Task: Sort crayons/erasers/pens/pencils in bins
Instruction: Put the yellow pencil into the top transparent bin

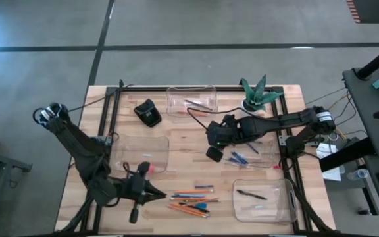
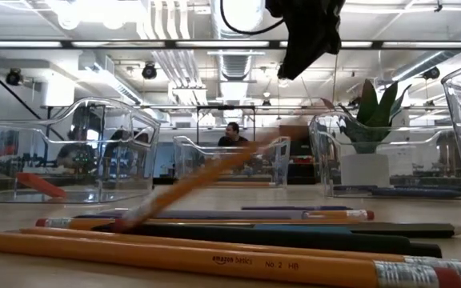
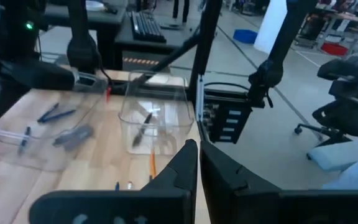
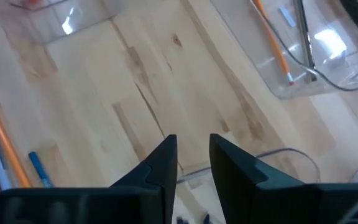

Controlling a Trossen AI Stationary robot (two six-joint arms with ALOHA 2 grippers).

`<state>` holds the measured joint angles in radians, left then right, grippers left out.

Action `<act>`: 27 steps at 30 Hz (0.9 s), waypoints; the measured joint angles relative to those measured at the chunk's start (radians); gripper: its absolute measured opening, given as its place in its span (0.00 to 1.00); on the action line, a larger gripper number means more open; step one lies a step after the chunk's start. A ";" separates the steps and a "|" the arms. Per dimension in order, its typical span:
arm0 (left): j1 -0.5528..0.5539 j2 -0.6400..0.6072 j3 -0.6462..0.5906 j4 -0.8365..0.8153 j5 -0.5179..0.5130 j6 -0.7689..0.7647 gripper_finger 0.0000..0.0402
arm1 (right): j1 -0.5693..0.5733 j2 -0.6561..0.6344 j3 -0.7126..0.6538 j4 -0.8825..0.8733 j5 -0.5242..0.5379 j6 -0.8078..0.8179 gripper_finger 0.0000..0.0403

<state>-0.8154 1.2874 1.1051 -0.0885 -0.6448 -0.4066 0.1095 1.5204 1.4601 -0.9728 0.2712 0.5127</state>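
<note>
Butcher-block planks make up the pale wooden table (image 1: 189,168), framed by black rails. On it sit four clear, shallow plastic bins with rounded corners. The far bin (image 1: 191,100) holds an orange pencil and a dark pen. The left bin (image 1: 140,155) has a small pink eraser (image 1: 151,168) at its near edge. The near right bin (image 1: 263,200) holds a slim black pen (image 1: 251,194). The fourth bin (image 1: 260,153) lies mostly under the right arm, with several slim blue pens in it.

The two dark arms reach in from either side. The left gripper (image 1: 162,193) is raised high at the near edge, just left of the loose pile; in its wrist view the fingers (image 3: 179,171) stand nearly together with only a thin slit between them and nothing held. The right gripper (image 1: 211,146) hangs above the bare middle of the table between the bins; its fingers (image 4: 161,160) are a narrow gap apart and hold nothing.

A black lump-shaped object (image 1: 149,112) lies near the far bin, and a green spiky plant in a white pot (image 1: 255,95) stands at the far right.

The loose pile (image 1: 193,201) lies near the front edge, between the left gripper and the near right bin: long orange pencils with dark tips, a few dark pens, and blue sticks. From table height, a yellow-orange pencil (image 2: 214,258) with printed lettering and a metal ferrule lies nearest.
</note>
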 joint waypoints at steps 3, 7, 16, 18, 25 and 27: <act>0.008 -0.016 -0.018 -0.009 0.001 0.002 0.01 | -0.003 -0.001 0.013 0.002 -0.006 -0.019 0.20; 0.021 -0.007 -0.039 -0.014 0.002 -0.003 0.01 | 0.000 0.000 0.026 0.031 -0.044 -0.056 0.23; 0.027 0.027 -0.087 -0.032 0.007 -0.005 0.10 | 0.089 0.023 0.005 0.252 -0.351 -0.059 0.35; 0.027 0.029 -0.092 -0.035 0.023 -0.007 0.12 | 0.126 0.046 0.004 0.250 -0.358 -0.064 0.37; 0.018 0.029 -0.098 -0.033 0.078 -0.098 0.15 | 0.242 0.172 0.002 0.252 -0.362 -0.077 0.34; 0.012 0.030 -0.098 -0.035 0.081 -0.110 0.15 | 0.256 0.209 0.001 0.248 -0.361 -0.089 0.33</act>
<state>-0.8033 1.3178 1.0073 -0.1230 -0.5642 -0.5163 0.3658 1.7296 1.4615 -0.7248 -0.0897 0.4241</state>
